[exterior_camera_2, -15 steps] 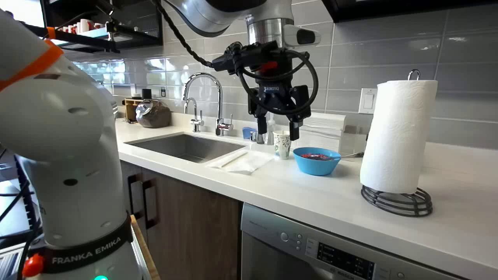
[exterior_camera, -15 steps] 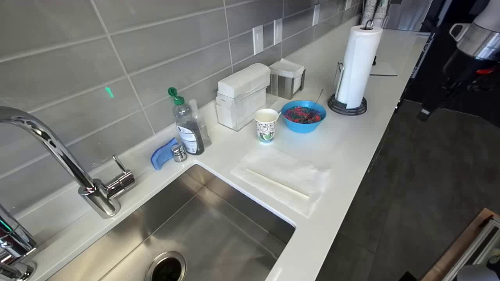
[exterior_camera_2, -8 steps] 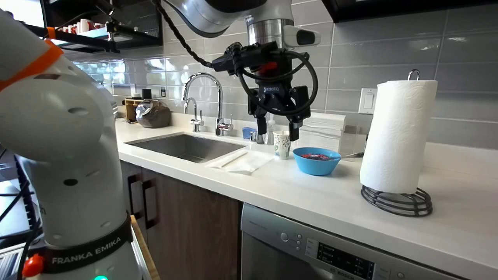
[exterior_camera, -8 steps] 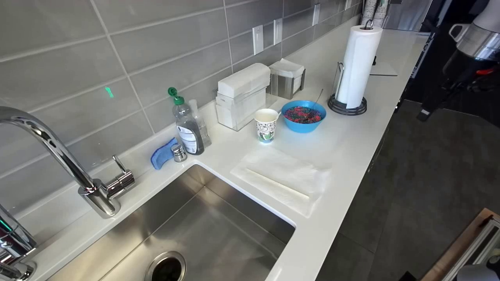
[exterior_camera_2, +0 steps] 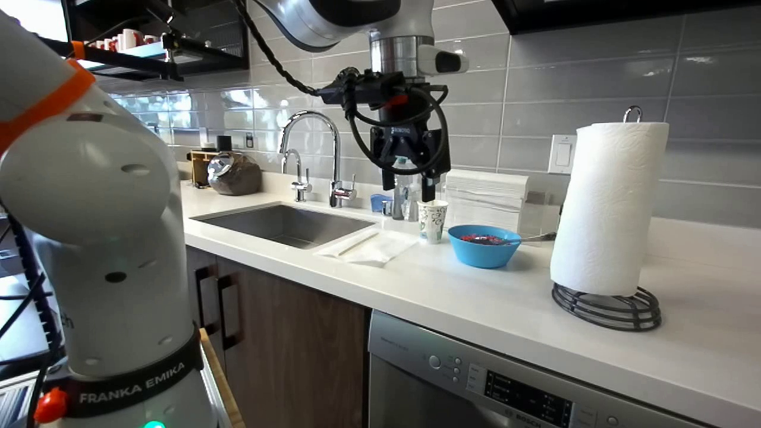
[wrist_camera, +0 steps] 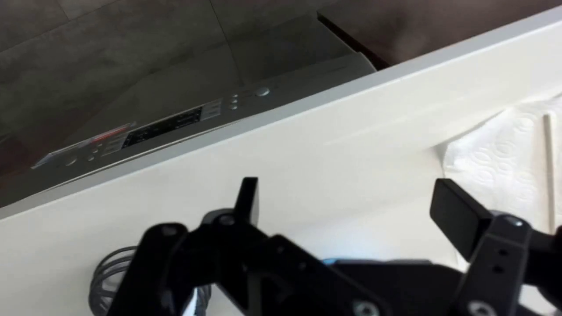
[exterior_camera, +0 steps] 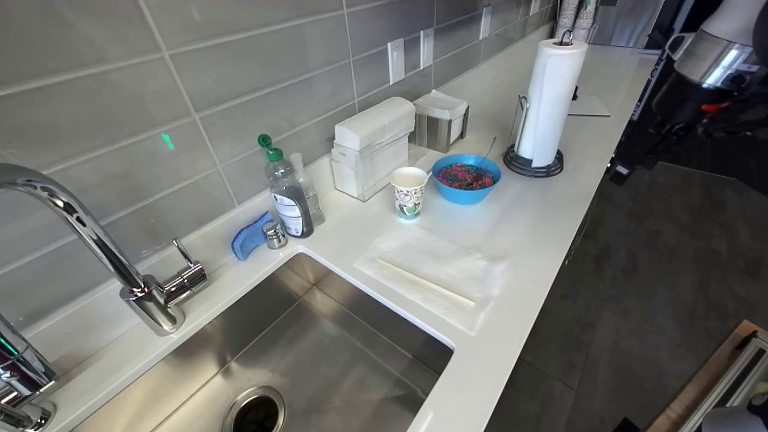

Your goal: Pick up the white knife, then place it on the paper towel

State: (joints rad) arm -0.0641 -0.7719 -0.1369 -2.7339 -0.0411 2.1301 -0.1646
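Observation:
The paper towel (exterior_camera: 441, 258) lies flat on the counter beside the sink; it also shows in the exterior view (exterior_camera_2: 380, 246) and at the right edge of the wrist view (wrist_camera: 505, 153). A long pale strip (exterior_camera: 426, 282) runs along it; I cannot tell whether it is a crease or a thin object. A thin white handle (exterior_camera: 428, 175) leans out of the patterned paper cup (exterior_camera: 409, 198); whether it is the white knife I cannot tell. My gripper (exterior_camera_2: 408, 186) is open and empty, above counter height, in front of the cup. In the wrist view its fingers (wrist_camera: 347, 193) are wide apart above the bare counter.
A blue bowl (exterior_camera: 465, 186) with a red and dark filling and a utensil stands beside the cup. A paper roll (exterior_camera_2: 609, 208) stands on a wire base. Napkin holders, a soap bottle (exterior_camera: 290, 201) and the sink (exterior_camera: 336, 342) are nearby. The counter's front edge (wrist_camera: 263, 120) crosses below me.
In the last half second my arm has moved left in both exterior views and sits nearer the counter in one of them. The gripper stays open. The objects have not moved.

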